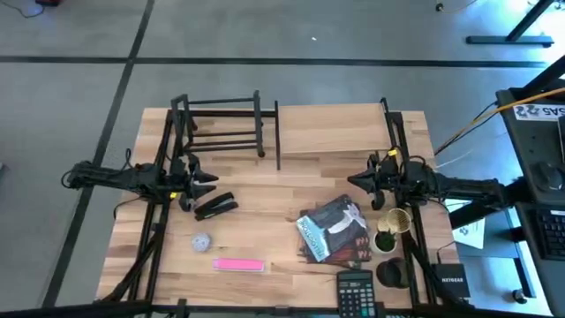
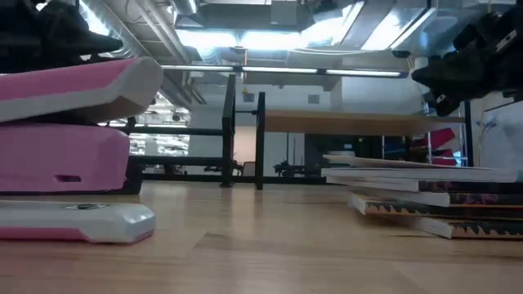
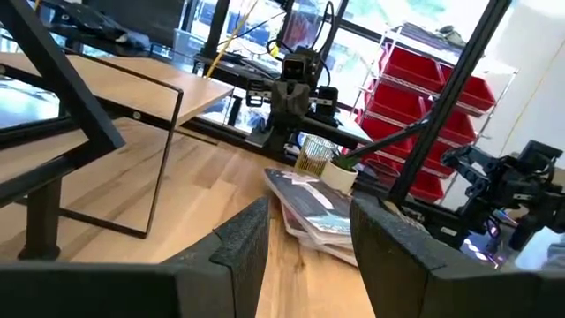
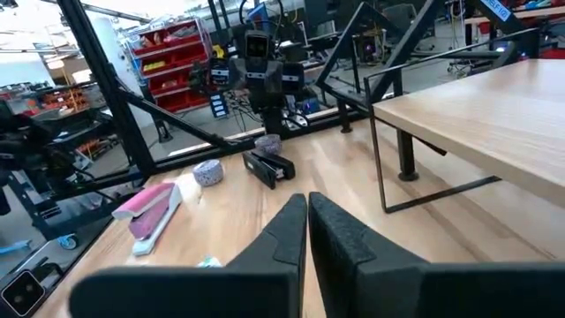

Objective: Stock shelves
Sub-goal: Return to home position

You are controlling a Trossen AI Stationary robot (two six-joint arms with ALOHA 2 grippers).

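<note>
From the left wrist, the left gripper (image 3: 309, 225) has its left fingers (image 3: 243, 243) released, a wide gap between them. Ahead of them on the bench (image 3: 203, 185) lie a stack of books (image 3: 309, 205) and a cup (image 3: 311, 157), and the wooden shelf (image 3: 106, 88) stands off to one side. From the right wrist, the right gripper (image 4: 306, 212) has its right fingers (image 4: 287, 234) clenched together on nothing. Ahead of them lie a black stapler (image 4: 269, 166), a tape roll (image 4: 208, 172) and a pink stapler (image 4: 150, 208), with the shelf's board to one side. From above, the two sets of fingers point at each other, well apart. The black rack (image 1: 221, 132) stands behind the left fingers and the wooden shelf behind the right fingers, both at the bench's far edge. The black stapler lies just beside the left fingers, and the books lie near the right fingers on the bench's near side. At bench height, both grippers hang clear above the wood, the books stacked flat on the bench under the right fingers, apart from the shelf.
</note>
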